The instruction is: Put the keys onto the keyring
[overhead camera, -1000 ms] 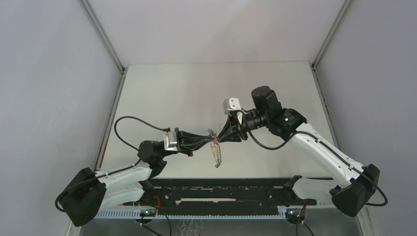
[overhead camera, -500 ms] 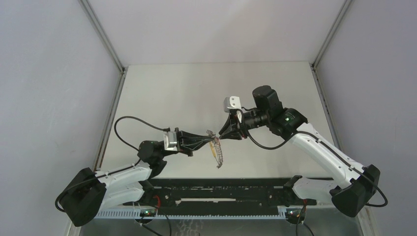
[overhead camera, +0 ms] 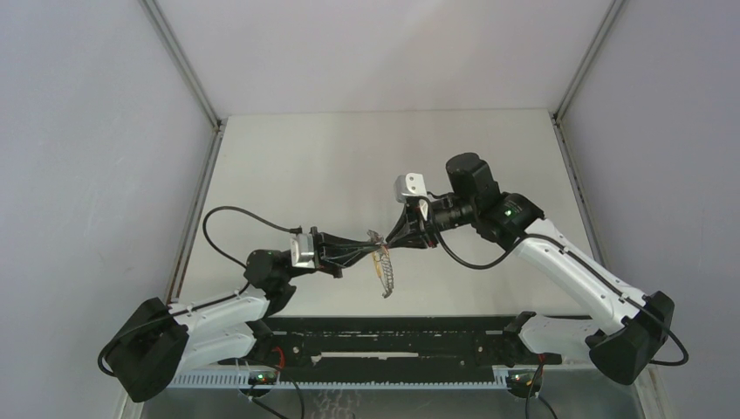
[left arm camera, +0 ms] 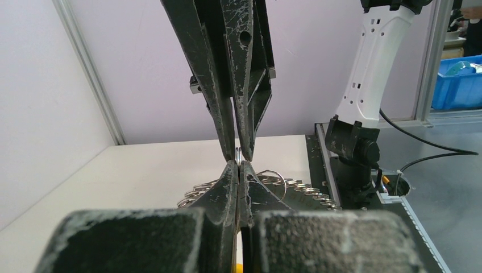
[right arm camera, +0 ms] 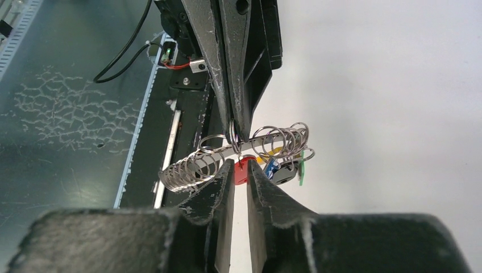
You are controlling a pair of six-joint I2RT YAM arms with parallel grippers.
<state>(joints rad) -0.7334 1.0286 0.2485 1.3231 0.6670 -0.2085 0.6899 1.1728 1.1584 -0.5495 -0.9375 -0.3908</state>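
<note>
Mid-air above the counter (overhead camera: 349, 157), near its front edge, both arms tip to tip.

Left hand (left arm camera: 239, 166): pressed together on one wire loop of the keyring (right arm camera: 187, 170), a long bunch of linked steel rings sagging below the pinch.

Right hand (right arm camera: 240, 165): a sliver apart, with the head of the red key (right arm camera: 242, 172) in the gap, by the look of it clamped. Blade hidden, so no telling whether it is threaded yet.

Already hanging from the rings off to one side: yellow key (right arm camera: 274, 152), blue key (right arm camera: 271, 167), green key (right arm camera: 302, 169).

Judged step: working the red key onto the pinched loop.

Possible trouble:
- Red key rotating or popping out of the pinch. Cause: tiny plastic head, grip only at the very fingertips, side load against the wire.
- Loop slipping from the left hand and the whole bunch dropping to the counter. Cause: thin round wire between flat pads, weight of the rings pulling down.
- Fingertips of the two hands colliding or jamming. Cause: almost no clearance between them.
- Key caught on a neighbouring ring instead of the intended one. Cause: many loops crowded just beside the pinch.
- Poor view of the split in the wire from either wrist, hence a blind push.
</note>
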